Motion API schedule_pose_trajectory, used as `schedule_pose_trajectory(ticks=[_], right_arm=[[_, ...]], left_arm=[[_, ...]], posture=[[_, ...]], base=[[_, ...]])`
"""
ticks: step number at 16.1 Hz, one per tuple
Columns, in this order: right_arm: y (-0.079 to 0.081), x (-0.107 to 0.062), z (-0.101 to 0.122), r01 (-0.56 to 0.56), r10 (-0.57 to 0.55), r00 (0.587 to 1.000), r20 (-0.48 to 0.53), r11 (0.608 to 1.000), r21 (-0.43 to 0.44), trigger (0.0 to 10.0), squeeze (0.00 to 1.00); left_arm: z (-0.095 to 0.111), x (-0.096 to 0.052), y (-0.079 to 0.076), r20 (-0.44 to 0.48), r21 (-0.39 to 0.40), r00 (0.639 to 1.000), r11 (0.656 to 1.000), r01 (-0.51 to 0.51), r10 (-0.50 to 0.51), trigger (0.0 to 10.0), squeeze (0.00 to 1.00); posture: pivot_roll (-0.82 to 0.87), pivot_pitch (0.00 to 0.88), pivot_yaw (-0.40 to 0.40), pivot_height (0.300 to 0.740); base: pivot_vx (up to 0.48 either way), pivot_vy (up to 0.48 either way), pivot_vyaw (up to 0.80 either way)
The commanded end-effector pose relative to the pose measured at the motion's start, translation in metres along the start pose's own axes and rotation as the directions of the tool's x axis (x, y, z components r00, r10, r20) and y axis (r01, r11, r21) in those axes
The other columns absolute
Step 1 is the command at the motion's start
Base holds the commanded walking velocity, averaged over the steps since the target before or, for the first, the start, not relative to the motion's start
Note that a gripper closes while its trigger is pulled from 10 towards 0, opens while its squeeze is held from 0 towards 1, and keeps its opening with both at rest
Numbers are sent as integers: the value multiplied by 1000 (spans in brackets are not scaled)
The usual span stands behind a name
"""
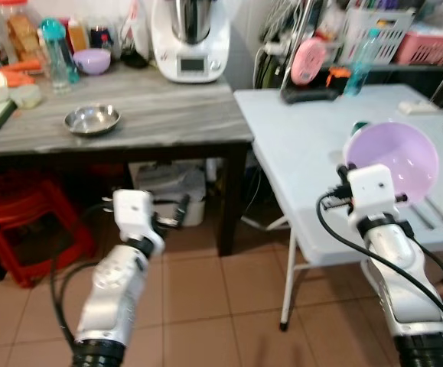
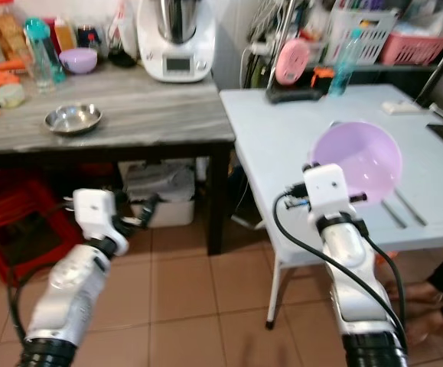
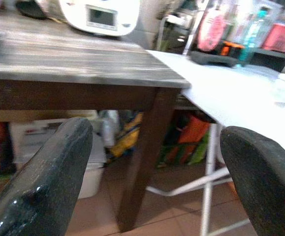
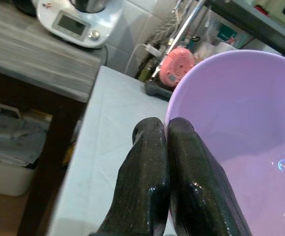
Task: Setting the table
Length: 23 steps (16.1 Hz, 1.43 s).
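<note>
My right gripper (image 4: pixel 164 127) is shut on the rim of a lilac plastic bowl (image 1: pixel 393 157), one finger inside and one outside. The bowl is tilted towards me, just above the near part of the white folding table (image 1: pixel 298 130). Two grey sticks (image 1: pixel 434 211) lie on that table right of the bowl. My left gripper (image 3: pixel 157 162) is open with nothing between its fingers (image 3: pixel 48 172). It hangs in front of the grey wooden table (image 1: pixel 167 115), a little higher than the table top. A small steel bowl (image 1: pixel 92 119) sits on the wooden table.
A white food processor (image 1: pixel 190 38), bottles and a small purple bowl (image 1: pixel 92 60) stand at the back of the wooden table. A pink fan (image 1: pixel 309 61) and a teal bottle (image 1: pixel 361 65) are at the white table's far edge. A red stool (image 1: pixel 22 222) and boxes sit underneath.
</note>
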State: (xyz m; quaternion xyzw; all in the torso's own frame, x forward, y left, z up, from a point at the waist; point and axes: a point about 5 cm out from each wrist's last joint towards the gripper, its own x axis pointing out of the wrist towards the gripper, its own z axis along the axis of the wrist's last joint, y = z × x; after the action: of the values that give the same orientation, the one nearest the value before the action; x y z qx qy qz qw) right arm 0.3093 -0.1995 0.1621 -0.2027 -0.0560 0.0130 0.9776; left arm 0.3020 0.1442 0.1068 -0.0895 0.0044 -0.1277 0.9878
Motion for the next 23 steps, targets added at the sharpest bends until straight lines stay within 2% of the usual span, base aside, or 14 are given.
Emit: schedule_pose_trajectory(ticks=[1, 14, 19, 23], right_arm=[[-2, 0, 2, 15, -15, 1000, 7, 1000, -10, 10000, 0], [1, -2, 1, 15, -15, 1000, 7, 1000, -7, 10000, 0], [2, -2, 0, 10, -10, 1000, 4, 1000, -5, 10000, 0], [2, -4, 1, 6, -6, 1000, 14, 1000, -9, 10000, 0]], left_arm=[[1, 3, -6, 4, 1, 1000, 1000, 17, -17, 10000, 0], [1, 3, -6, 0, 5, 1000, 1000, 27, -27, 10000, 0], [2, 2, -5, 8, 19, 1000, 1000, 5, -5, 10000, 0], [5, 0, -10, 29, -20, 996, 996, 85, -85, 10000, 0]], posture=[[-55, 0, -6, 740], [-55, 0, 1, 740], [-51, 0, -1, 740], [-49, 0, -3, 740]], base=[[0, 259, 0], [0, 280, 579], [0, 171, 0], [72, 0, 0]])
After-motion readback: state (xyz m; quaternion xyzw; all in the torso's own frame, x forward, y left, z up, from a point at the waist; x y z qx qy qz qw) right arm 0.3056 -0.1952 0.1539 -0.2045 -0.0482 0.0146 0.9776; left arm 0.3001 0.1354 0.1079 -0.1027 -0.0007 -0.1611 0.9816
